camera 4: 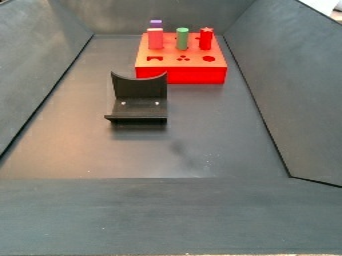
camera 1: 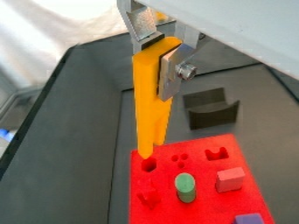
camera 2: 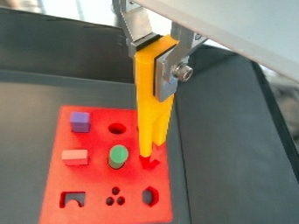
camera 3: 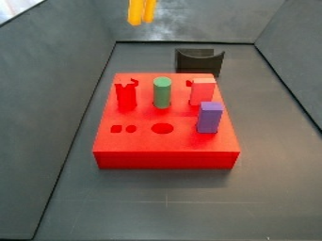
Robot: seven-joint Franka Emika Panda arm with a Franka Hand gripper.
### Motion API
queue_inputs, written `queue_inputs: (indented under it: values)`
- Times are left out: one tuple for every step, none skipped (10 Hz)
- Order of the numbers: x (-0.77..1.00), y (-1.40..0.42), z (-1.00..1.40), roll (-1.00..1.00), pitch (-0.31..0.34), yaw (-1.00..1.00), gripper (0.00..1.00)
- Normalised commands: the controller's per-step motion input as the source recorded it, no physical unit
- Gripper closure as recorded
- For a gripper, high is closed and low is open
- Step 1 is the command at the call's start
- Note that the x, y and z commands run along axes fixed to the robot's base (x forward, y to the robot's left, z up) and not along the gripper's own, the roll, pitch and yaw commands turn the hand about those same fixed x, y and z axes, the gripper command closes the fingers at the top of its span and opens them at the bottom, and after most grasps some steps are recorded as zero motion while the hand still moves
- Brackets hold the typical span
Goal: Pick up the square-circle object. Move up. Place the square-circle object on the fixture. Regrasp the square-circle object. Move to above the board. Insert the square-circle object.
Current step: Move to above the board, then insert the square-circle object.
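1. The square-circle object (camera 1: 152,96) hangs upright in the gripper (camera 1: 156,48), prongs pointing down at the board (camera 1: 211,197); the silver fingers (camera 1: 172,72) are clamped on its joined upper end, as both wrist views show.

2. In handling terms it looks like a stiff, light, moulded piece with smooth faces. Held high on the solid end, the long prongs hang free, so I judge that any sideways knock at the tips could lever it in the pads. The solid joined end is the sound place to grip; pinching across the two prongs might squeeze them together.

3. In a wrist view the prong tips (camera 2: 151,153) show against a recess near the board's edge, beside the green peg (camera 2: 118,156). They hang high above the board and have not entered.

4. Farther along the board stand a pink block (camera 2: 75,157) and a purple block (camera 2: 79,121), with small holes (camera 2: 115,198) and a round hole (camera 2: 117,129) among them.

5. In a side view only the piece's lower end (camera 3: 142,10) shows at the frame's upper edge, above and behind the board (camera 3: 164,151); the gripper itself is out of that picture.

6. The fixture (camera 4: 136,98) stands on the dark floor, well apart from the board (camera 4: 214,72) and bearing nothing.
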Motion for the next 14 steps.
queue_inputs:
  values:
    - [-0.08, -0.01, 0.0, -0.15, -0.208, 1.0, 1.0]
    - [-0.08, 0.0, 0.0, -0.14, -0.23, 1.0, 1.0]
    - [-0.07, 0.0, -0.01, -0.13, -0.249, 1.0, 1.0]
    - [-0.06, 0.01, 0.0, -0.11, -0.273, 1.0, 1.0]
    - [-0.05, 0.01, 0.0, -0.09, -0.29, 1.0, 1.0]
    - [-0.05, 0.01, -0.01, -0.07, -0.309, 1.0, 1.0]
    - [-0.05, 0.01, 0.0, -0.05, -0.329, 1.0, 1.0]
    - [-0.04, 0.01, 0.0, -0.04, -0.349, 1.0, 1.0]
    - [-0.05, 0.01, 0.0, -0.02, -0.307, 0.8, 1.0]
    - [-0.05, 0.01, 0.0, -0.01, -0.236, 0.54, 1.0]
    - [-0.04, 0.01, 0.0, 0.0, -0.152, 0.28, 1.0]
    - [0.0, -0.18, -0.27, -0.07, -0.174, -0.91, 1.0]
    - [0.0, -0.22, -0.32, -0.05, -0.161, -0.89, 1.0]
    - [0.0, -0.23, -0.32, -0.04, -0.149, -0.89, 1.0]
